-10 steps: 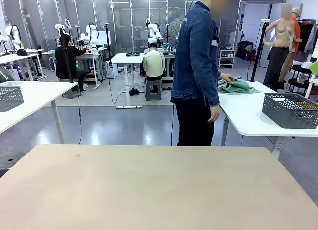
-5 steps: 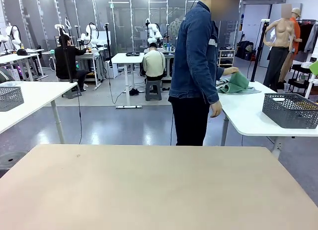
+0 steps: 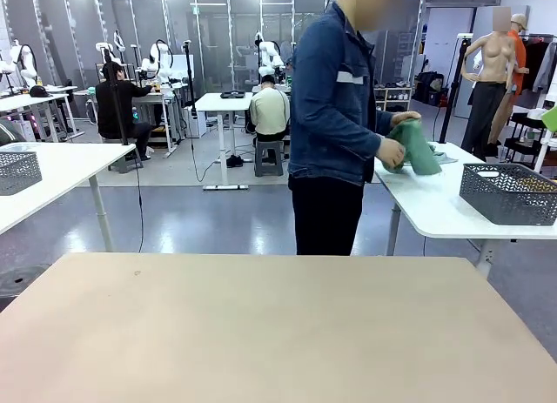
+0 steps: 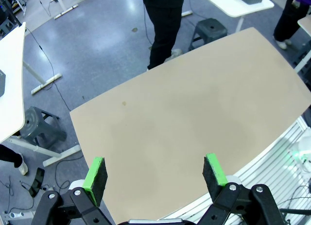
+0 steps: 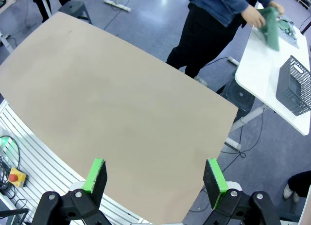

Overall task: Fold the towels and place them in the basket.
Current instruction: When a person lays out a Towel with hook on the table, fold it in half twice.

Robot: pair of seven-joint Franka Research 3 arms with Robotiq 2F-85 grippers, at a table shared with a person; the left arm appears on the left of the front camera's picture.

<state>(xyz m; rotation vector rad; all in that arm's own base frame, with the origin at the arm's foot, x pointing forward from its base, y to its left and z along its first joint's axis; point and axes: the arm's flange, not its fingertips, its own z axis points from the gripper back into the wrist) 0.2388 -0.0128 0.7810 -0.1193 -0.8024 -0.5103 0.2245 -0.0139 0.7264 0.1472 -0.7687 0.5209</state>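
While the person holds it, green towel [image 3: 416, 146]: it hangs bunched from the person's hands [image 3: 393, 152] above the white side table [image 3: 435, 211], well apart from the robot's tan table [image 3: 278, 333].
Place of the basket [image 3: 509, 192]: upright on that same white side table, near the towel and to its right in the front view.
State of the left gripper [image 4: 155, 169]: jaws spread wide with nothing between the green pads, hovering over the tan table.
State of the right gripper [image 5: 154, 171]: also released and empty, over the same table, with towel and basket far off at the top right of its view.
Towel handling (a judgement): soft, light and limp. It drapes and creases in the hand, so it will likely sag rather than keep a shape. It is not fragile, and the nap should give the pads grip.
Where to take hold: probably a pinch at a corner or along a hem, one gripper on each of two neighbouring corners. A grab at the middle would only bunch it.
Basket handling: stiff plastic and an open top, so a folded towel can go in from above.
Count of towels: at least two, the green one in hand and a grey-blue one on the white side table.
Count of baskets: two, counting the second mesh basket [image 3: 17, 170] on a table at far left (probably not the task's).
Count of grippers: two, both empty.
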